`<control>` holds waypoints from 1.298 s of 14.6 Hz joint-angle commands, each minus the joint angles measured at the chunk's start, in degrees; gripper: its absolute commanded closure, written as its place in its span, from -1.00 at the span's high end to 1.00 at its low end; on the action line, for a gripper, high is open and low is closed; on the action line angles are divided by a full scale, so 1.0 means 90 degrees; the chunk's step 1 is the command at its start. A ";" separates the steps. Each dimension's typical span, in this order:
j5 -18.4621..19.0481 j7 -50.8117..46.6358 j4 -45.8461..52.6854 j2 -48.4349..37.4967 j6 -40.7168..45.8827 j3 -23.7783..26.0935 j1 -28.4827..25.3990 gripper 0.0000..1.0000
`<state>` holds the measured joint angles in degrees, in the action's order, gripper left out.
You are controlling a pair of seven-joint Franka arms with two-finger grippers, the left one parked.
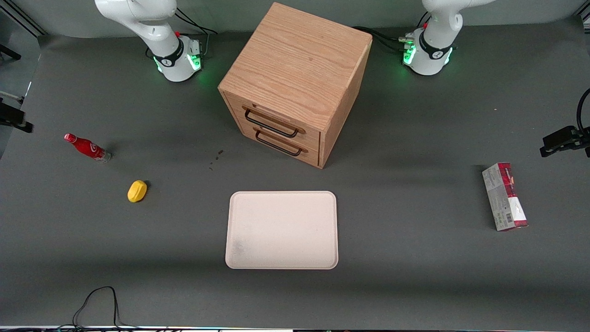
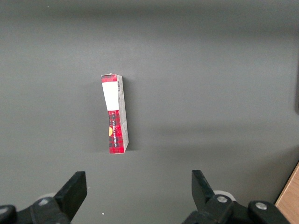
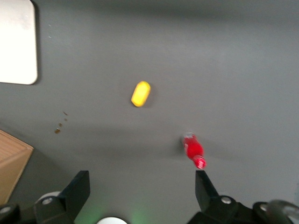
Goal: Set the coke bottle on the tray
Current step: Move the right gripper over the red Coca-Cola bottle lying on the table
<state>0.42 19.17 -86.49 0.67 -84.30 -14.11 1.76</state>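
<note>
Camera layout: front overview plus two downward wrist views.
Front and right wrist views are sharing the coke bottle [image 1: 86, 147] [image 3: 194, 150]; gripper [image 3: 142, 189] is hanging open high above the table.

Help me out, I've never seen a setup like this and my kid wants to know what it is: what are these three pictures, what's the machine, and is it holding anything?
These are two robot arms bolted to a grey table. One picture looks at them from the front; the other two come from cameras on the arms' wrists, looking down past the fingers.

On the table stand a wooden drawer cabinet and, nearer the front camera, a pale tray with nothing on it. Toward the working arm's end lie a small red coke bottle, on its side, and a yellow capsule. A red-and-grey carton lies toward the parked arm's end.

The working arm's gripper hangs open above the table, high over the bottle, holding nothing.
</note>
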 commanded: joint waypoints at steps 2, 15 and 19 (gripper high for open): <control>0.0430 0.0360 -0.1898 -0.1594 -0.0758 -0.0326 -0.0097 1.00; 0.1018 0.1591 -0.3389 -0.1971 -0.1776 -0.1450 -0.0117 1.00; 0.0833 0.1571 -0.3456 -0.1181 -0.2360 -0.1450 -0.0117 1.00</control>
<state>8.51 32.33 -118.87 -15.02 -103.14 -26.76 1.08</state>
